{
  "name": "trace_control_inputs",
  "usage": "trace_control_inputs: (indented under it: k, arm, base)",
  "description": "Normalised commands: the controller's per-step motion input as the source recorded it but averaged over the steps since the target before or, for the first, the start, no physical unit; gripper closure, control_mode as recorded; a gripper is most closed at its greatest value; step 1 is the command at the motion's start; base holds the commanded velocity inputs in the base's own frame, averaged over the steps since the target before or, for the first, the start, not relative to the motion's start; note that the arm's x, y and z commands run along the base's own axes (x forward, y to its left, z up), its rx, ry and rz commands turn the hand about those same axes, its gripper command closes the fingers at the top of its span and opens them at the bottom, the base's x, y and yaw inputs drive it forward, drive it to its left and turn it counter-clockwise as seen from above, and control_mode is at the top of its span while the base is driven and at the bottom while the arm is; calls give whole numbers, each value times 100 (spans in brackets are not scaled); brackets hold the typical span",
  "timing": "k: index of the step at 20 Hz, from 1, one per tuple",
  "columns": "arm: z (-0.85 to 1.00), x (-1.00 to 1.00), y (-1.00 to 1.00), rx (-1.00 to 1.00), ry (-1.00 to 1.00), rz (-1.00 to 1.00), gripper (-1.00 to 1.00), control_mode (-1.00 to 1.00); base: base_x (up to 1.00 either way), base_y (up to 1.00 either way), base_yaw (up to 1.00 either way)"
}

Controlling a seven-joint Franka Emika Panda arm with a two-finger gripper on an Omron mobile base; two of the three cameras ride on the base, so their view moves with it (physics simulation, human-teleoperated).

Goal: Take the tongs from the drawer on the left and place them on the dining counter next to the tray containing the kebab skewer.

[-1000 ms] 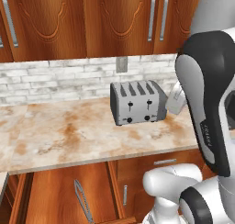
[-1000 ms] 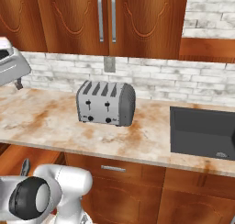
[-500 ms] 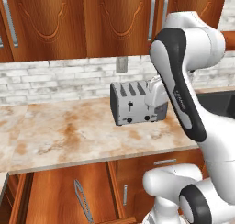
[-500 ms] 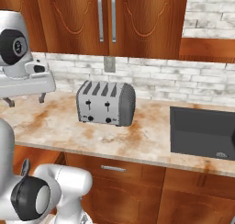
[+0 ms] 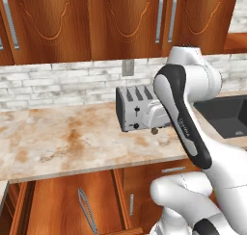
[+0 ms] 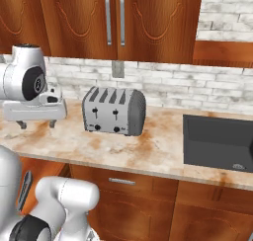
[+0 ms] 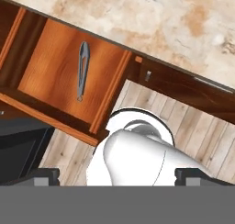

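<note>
Hovering above the marbled wall counter, my two-finger gripper hangs with its short dark tips pointing down, at about nine o'clock from the silver four-slot toaster in the right base view. Its jaws are parted. From the hand view, I see the slim grey metal tongs lying flat inside the pulled-out reddish-brown wooden drawer, toward eleven o'clock. In the left base view the tongs sit at seven o'clock, below the counter edge, well apart from the gripper.
</note>
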Motion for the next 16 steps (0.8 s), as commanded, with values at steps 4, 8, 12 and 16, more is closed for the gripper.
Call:
trace_control_inputs:
  k: [4,8,12,16]
  arm:
    - [-59,10,36,0,0,-8,-100,-100]
    - [-59,4,39,0,1,-9,-100,-100]
    - [-58,7,47,0,0,-9,-100,-100]
    - [-54,14,57,0,0,-5,-100,-100]
  base:
    - [0,0,0]
    - [0,0,0]
    - [0,0,0]
    - [0,0,0]
